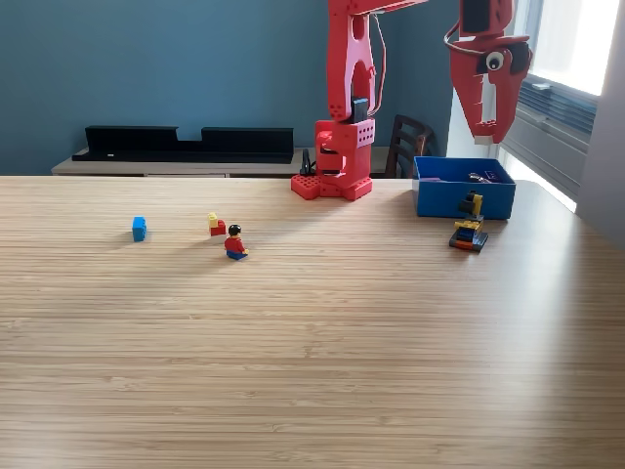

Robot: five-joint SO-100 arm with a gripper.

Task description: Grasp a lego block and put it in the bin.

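My red gripper (485, 135) hangs above the blue bin (463, 198) at the exterior view's right, its tips pointing down. I see a small white piece between its fingertips, and its jaws look close together. The bin holds some small pieces. A stacked lego figure (470, 227) of yellow, black and red stands right in front of the bin. A small blue block (139, 228) lies at the left. A red and yellow block (215, 226) and a minifigure (234, 242) with a red top stand near the middle.
The arm's red base (335, 178) is bolted at the table's far edge. A long black tray (186, 145) rests on a shelf behind the table, and a dark chair (408, 143) stands behind the bin.
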